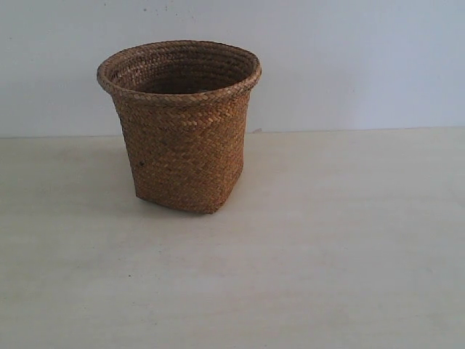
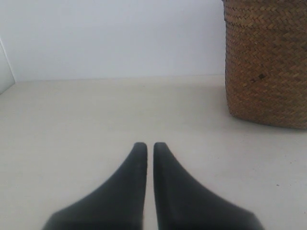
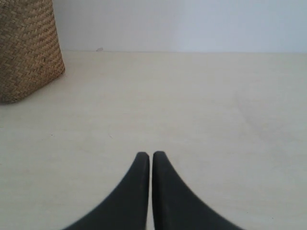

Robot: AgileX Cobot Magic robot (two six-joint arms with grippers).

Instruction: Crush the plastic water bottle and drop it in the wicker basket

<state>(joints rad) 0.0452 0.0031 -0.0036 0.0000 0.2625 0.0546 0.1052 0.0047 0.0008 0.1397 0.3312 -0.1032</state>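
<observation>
The brown wicker basket [image 1: 182,123] stands upright on the pale table, left of centre in the exterior view. Its woven wall also shows at one edge of the left wrist view [image 2: 266,62] and of the right wrist view [image 3: 26,48]. The plastic water bottle is out of view in every frame. My left gripper [image 2: 150,144] hovers well above bare table, shut with only a thin slit between its black fingers and nothing held. My right gripper [image 3: 147,154] is likewise shut and empty above the table. Neither gripper appears in the exterior view.
The pale wooden table [image 1: 327,254] runs back to a plain white wall [image 1: 349,58]. A white panel edge [image 2: 5,72] shows at the side of the left wrist view.
</observation>
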